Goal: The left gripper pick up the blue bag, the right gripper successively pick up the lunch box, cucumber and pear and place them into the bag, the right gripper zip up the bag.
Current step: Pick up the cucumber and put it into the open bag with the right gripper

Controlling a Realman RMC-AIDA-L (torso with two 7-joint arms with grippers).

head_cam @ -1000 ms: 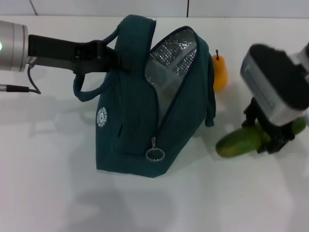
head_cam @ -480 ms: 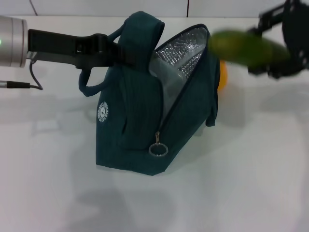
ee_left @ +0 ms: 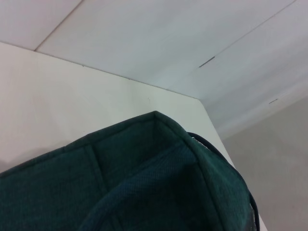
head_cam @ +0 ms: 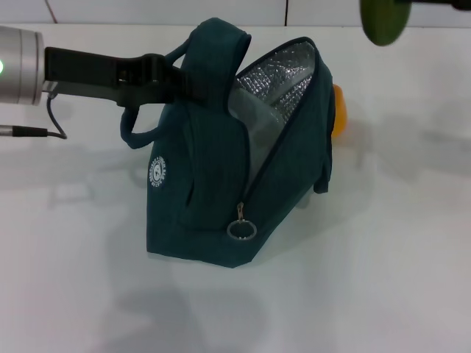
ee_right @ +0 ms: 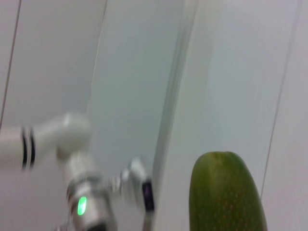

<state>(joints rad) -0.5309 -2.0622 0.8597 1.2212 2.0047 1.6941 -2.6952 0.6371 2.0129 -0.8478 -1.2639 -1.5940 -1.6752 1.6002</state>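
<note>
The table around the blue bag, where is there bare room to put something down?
Bare table lies in front of the blue bag and to its right, below the pear. It is crowded behind the bag's left, where the left gripper holds it, and between bag and pear.

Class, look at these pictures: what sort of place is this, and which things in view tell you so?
Probably a robot test bench, not a kitchen: a bare white table against plain white wall panels, with the left gripper holding up the blue bag and a cucumber raised in the air.

The cucumber (ee_right: pixel 226 192) rises end-on close to the lens, with a silver arm (ee_right: pixel 89 204) showing a green light beyond.
</note>
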